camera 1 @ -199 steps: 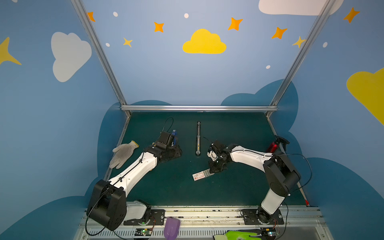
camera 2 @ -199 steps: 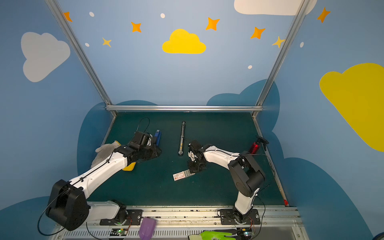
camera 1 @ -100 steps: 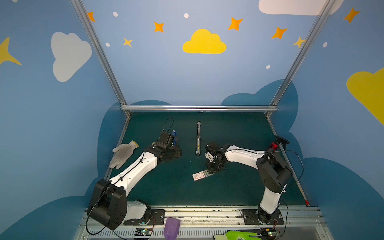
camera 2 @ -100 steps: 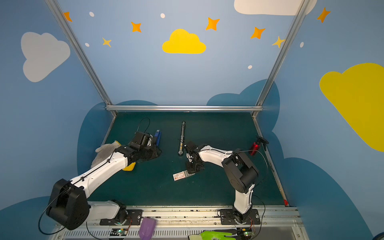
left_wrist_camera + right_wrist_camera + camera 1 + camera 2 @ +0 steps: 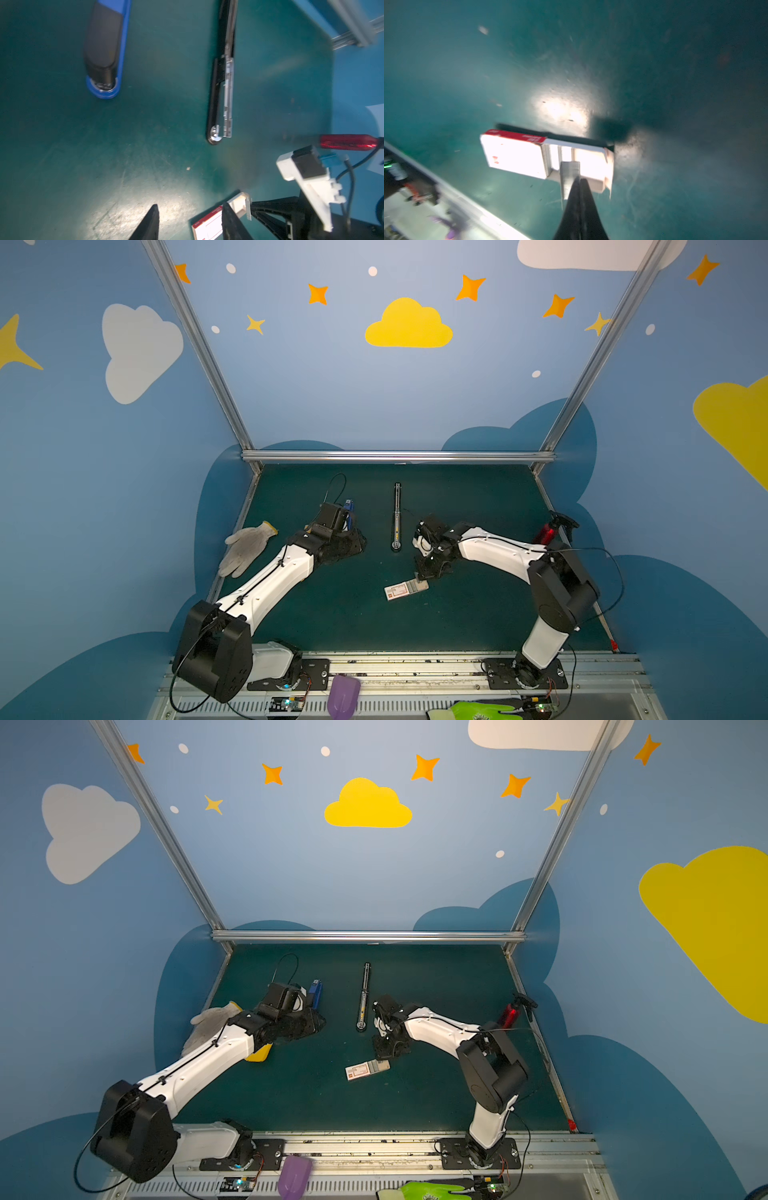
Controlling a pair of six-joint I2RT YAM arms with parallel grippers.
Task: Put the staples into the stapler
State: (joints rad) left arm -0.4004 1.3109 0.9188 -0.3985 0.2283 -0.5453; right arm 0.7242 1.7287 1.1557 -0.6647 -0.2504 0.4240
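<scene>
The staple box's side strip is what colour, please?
The side strip is red, best in the right wrist view.

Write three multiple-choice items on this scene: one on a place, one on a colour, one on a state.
1. Where does the glove lie?
A. far right
B. at the table's left edge
C. dead centre

2. What colour is the mark on the staple box?
A. green
B. yellow
C. red

3. How is the right gripper?
A. shut on a staple strip
B. wide open
C. shut on the glove

Answers:
1 B: both top views show it there.
2 C: red shows on the white box in the right wrist view.
3 A: it pinches the silvery strip at the open box.
</scene>
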